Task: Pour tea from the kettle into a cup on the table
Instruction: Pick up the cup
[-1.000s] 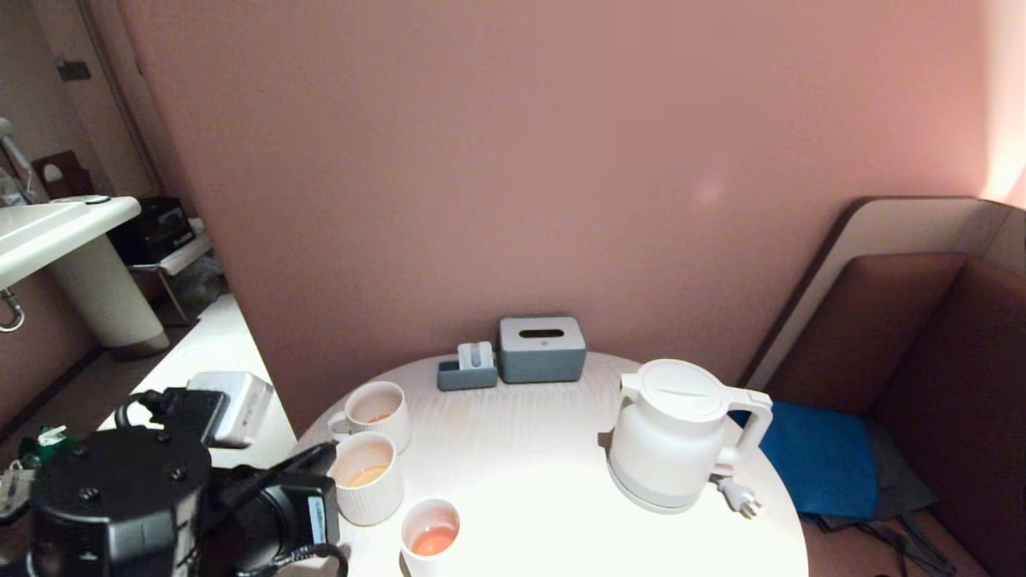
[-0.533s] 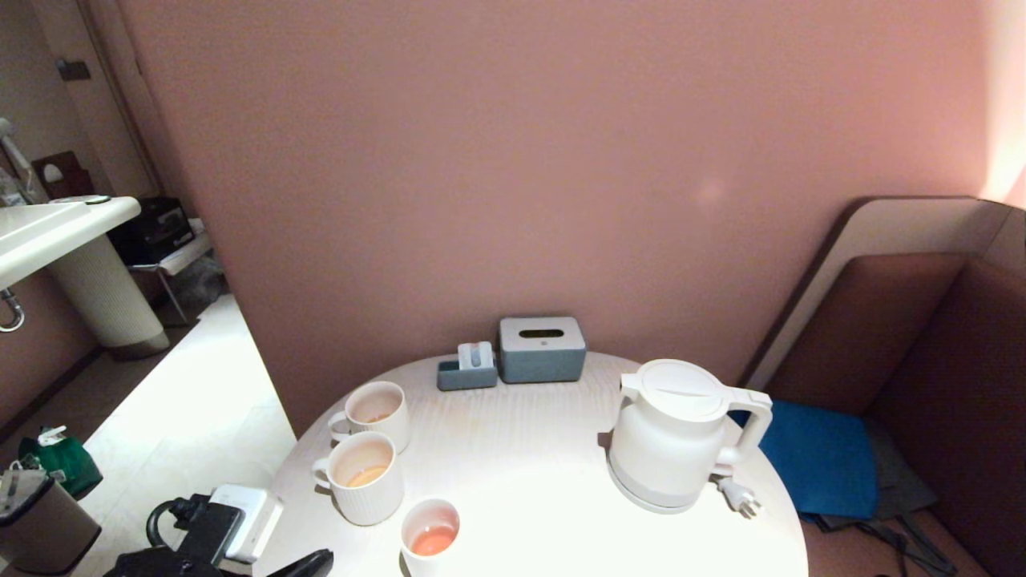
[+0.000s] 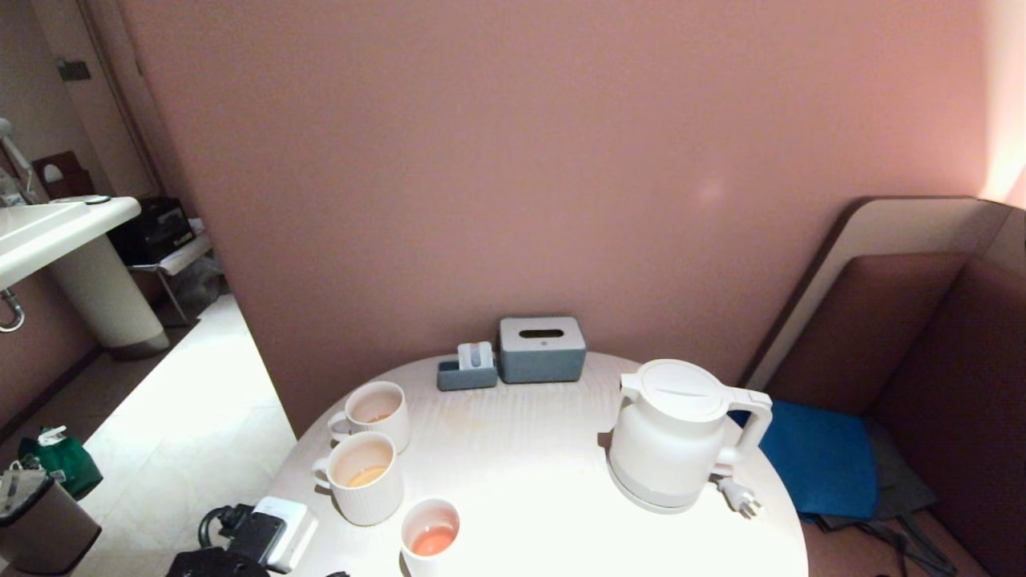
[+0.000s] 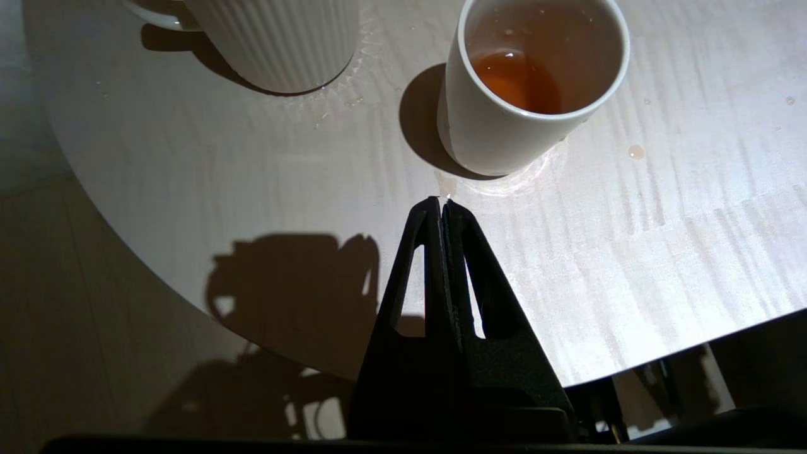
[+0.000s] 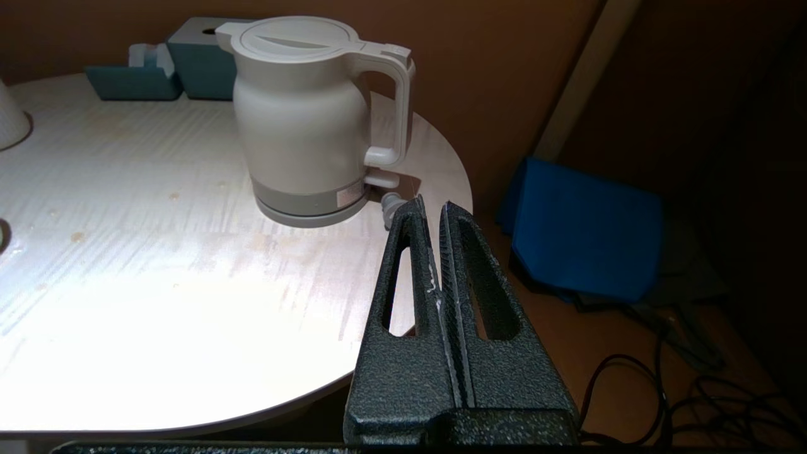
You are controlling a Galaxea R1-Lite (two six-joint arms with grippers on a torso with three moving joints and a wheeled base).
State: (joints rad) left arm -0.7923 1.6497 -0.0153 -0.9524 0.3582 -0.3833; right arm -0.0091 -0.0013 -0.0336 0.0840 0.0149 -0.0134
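Note:
The white kettle (image 3: 673, 433) (image 5: 302, 120) stands upright on its base at the right of the round pale table (image 3: 521, 481), lid closed. The small white cup (image 3: 430, 533) (image 4: 536, 88) sits near the front edge with orange-brown tea (image 4: 517, 79) low inside. My left gripper (image 4: 439, 202) is shut and empty, hovering over the table's front just short of the cup. My right gripper (image 5: 432, 205) is shut and empty, off the table's right edge, well short of the kettle. Only the left arm's wrist (image 3: 264, 541) shows in the head view.
Two ribbed mugs (image 3: 369, 477) (image 3: 377, 413) stand left of the cup, each with a little tea. A grey tissue box (image 3: 542, 349) and small blue holder (image 3: 466, 370) sit at the back. A blue cushion (image 3: 817, 457) lies on the bench right of the table.
My left arm has sunk down and back, dropping almost out of the head view at the bottom left. Kettle, cup and mugs have not moved.

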